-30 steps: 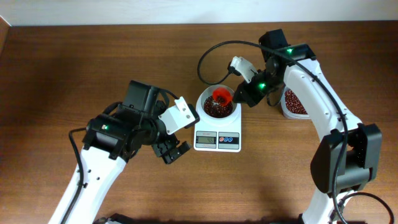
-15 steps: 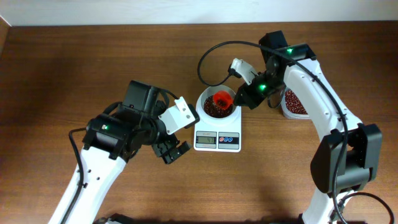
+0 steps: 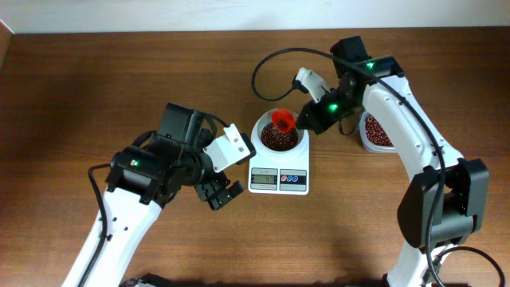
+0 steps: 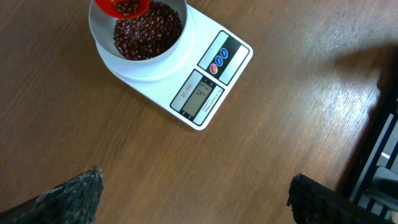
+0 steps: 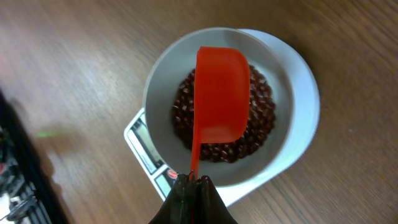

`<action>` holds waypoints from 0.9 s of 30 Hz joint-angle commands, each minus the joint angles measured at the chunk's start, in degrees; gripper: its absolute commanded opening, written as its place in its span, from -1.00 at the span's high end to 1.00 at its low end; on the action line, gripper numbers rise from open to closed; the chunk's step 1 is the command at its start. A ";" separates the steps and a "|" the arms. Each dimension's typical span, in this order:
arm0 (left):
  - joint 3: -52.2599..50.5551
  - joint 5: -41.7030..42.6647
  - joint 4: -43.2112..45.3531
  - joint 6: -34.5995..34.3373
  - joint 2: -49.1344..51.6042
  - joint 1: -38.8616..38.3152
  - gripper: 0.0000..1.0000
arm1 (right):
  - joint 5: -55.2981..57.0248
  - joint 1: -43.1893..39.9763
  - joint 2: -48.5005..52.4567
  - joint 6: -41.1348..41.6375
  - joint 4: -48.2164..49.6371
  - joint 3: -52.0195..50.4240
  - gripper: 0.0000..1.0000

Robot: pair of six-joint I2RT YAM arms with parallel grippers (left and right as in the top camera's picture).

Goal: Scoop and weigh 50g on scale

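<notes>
The right gripper [image 5: 191,182] has its fingers pinched tight on the red scoop's [image 5: 219,93] thin handle. The scoop's long axis runs straight out from them, its cup over the beans [image 5: 255,143] in the white bowl [image 5: 152,87] on the scale [image 4: 214,78]. The left gripper [image 3: 221,194], fingers spread and empty, hovers left of the scale, whose display shows a number.

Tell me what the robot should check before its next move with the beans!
1. Scoop pinched in the right gripper: ok.
2. Scoop hanging over the bowl: ok.
3. Bowl sitting on the scale: ok.
4. Display showing the wanted weight: cannot tell, the wanted weight is not known.
5. Left gripper open and apart from the scale: ok.
</notes>
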 commanded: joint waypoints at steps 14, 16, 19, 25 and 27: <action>0.48 0.63 0.11 -0.17 -0.87 0.11 -0.98 | 6.47 2.49 -1.40 -0.87 -1.73 1.01 0.92; 0.48 0.63 0.09 -0.17 -0.87 0.11 -0.98 | 11.87 2.89 -0.90 0.98 -2.45 1.33 0.92; 0.48 0.63 0.09 -0.17 -0.87 0.11 -0.98 | 15.80 3.30 -1.40 1.42 -1.36 1.97 0.92; 0.48 0.63 0.09 -0.17 -0.87 0.11 -0.98 | 8.11 3.50 -2.36 2.45 -0.28 3.85 0.92; 0.48 0.63 0.09 -0.17 -0.87 0.11 -0.98 | 6.97 3.50 -2.32 2.43 -0.46 3.85 0.92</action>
